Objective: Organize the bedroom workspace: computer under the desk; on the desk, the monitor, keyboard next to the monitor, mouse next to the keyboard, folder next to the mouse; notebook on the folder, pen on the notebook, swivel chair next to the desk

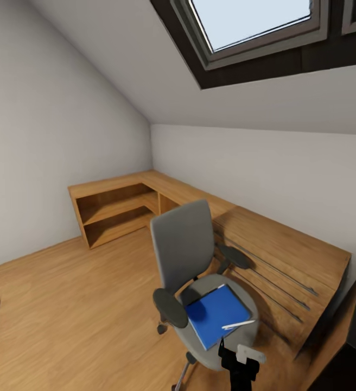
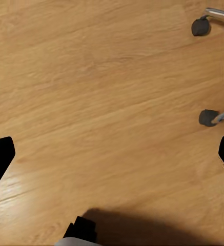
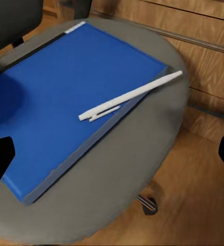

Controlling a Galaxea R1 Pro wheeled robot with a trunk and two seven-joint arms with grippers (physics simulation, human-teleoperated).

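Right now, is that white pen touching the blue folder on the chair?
Touching. The right wrist view shows the pen lying flat across the folder, its tip overhanging the folder's edge.

The swivel chair is standing on the light-wood floor of the bedroom, its grey back upright, black armrests out to either side, chrome spokes and casters showing beneath. The bright-blue folder is lying flat on the grey seat, turned at an angle, with one corner reaching close to the seat's edge. The white pen is lying slantwise across the folder, its far end sticking out past the folder's edge over the seat.
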